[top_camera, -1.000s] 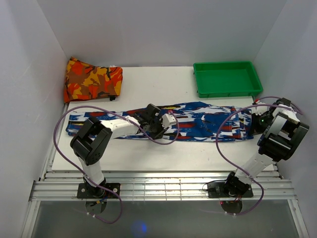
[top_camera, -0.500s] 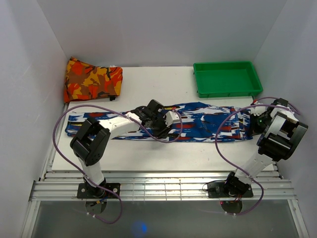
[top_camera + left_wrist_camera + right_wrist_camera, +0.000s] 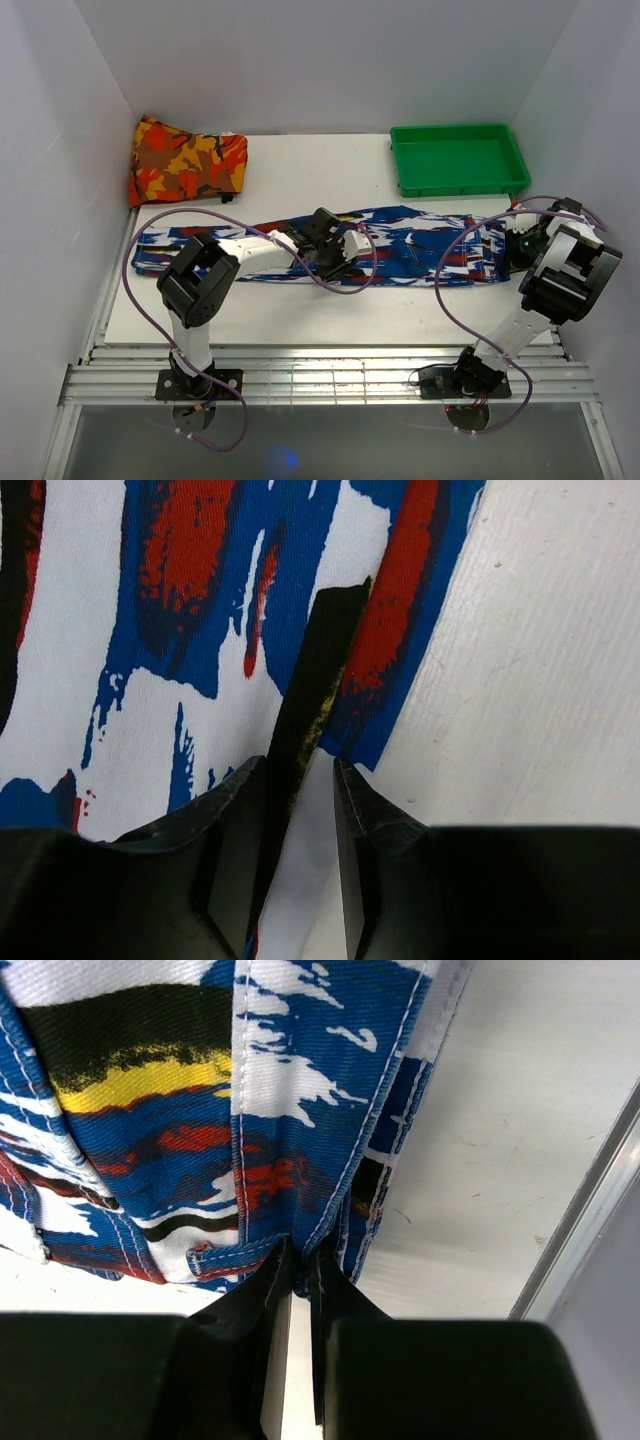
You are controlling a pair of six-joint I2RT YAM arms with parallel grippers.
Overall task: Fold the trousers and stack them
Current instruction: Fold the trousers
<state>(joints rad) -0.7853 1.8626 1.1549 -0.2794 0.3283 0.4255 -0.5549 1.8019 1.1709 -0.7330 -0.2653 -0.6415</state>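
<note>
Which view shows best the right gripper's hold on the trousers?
Right wrist view: the right gripper pinches the trousers at the edge, close up. Top external shows it small; left wrist, not at all.

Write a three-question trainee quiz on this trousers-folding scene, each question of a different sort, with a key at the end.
1. True or false: the trousers lie stretched out lengthwise across the table.
2. Fill in the blank: the green tray sits at the table's far ____ corner, by the robot's own sides.
3. Multiple choice: what is the right gripper closed on?
A. a stitched edge of the trousers
B. the green tray's rim
C. nothing at all

Key: 1 true; 2 right; 3 A.
</note>
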